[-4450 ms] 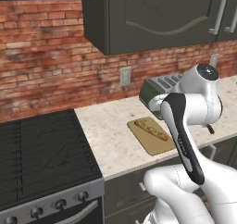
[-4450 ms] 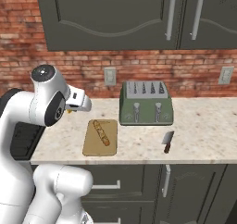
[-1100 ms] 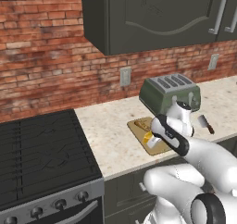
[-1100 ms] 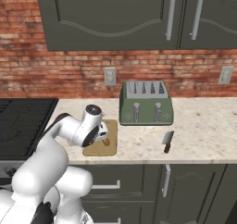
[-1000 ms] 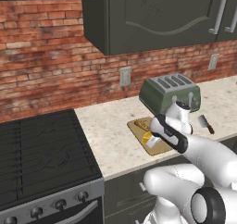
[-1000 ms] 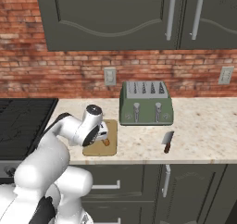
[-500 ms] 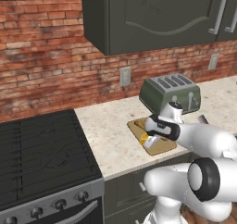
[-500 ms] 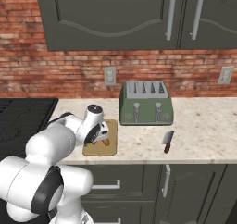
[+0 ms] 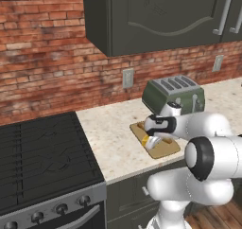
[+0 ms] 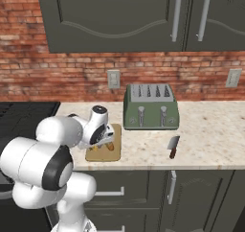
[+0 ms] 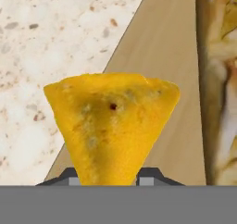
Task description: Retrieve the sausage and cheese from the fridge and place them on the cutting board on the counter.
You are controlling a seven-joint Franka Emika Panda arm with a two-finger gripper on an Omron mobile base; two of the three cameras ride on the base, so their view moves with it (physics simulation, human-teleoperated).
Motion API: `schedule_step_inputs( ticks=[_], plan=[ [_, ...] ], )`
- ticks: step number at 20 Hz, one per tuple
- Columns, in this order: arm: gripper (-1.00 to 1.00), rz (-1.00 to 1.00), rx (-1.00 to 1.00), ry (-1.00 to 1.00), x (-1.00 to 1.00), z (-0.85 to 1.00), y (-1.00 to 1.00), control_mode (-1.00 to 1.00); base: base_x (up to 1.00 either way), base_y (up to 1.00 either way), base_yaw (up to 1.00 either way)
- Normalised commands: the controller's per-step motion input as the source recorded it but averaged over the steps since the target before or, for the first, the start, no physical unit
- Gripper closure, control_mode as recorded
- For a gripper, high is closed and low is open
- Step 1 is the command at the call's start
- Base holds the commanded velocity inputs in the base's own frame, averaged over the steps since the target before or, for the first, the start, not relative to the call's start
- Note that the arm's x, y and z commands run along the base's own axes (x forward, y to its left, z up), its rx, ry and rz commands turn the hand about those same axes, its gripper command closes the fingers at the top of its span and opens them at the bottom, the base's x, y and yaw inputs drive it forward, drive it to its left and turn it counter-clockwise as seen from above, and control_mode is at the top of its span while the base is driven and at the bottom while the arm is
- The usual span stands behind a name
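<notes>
The gripper point(image 11: 107, 179) pinches the cheese point(image 11: 111, 126), a yellow wedge clamped between its two dark finger tips point(image 11: 62, 177), low over the cutting board point(image 11: 164, 75). In the left base view the cheese point(image 9: 147, 140) hangs above the board. The board point(image 10: 115, 152) lies near the front edge of the counter point(image 10: 210, 130), just left of the green toaster point(image 10: 151, 106). A tan, stick-shaped food point(image 11: 222, 79) rests along the board's far side. A knife point(image 10: 172, 146) lies on the counter near its front edge, right of the board.
</notes>
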Motion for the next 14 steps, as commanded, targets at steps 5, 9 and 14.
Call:
schedule_step_inputs(
  ticks=[5,9,14],
  plan=[
    [1.0,0.03,-0.02,0.01,0.01,-0.11,-0.15,-1.0,0.0,0.0,0.0],
    [-1.0,0.02,-0.02,0.0,-0.02,-0.02,-0.02,-1.0,0.0,0.0,0.0],
    [-1.0,0.0,-0.01,0.0,-0.08,0.0,0.0,-1.0,0.0,0.0,0.0]
  ],
)
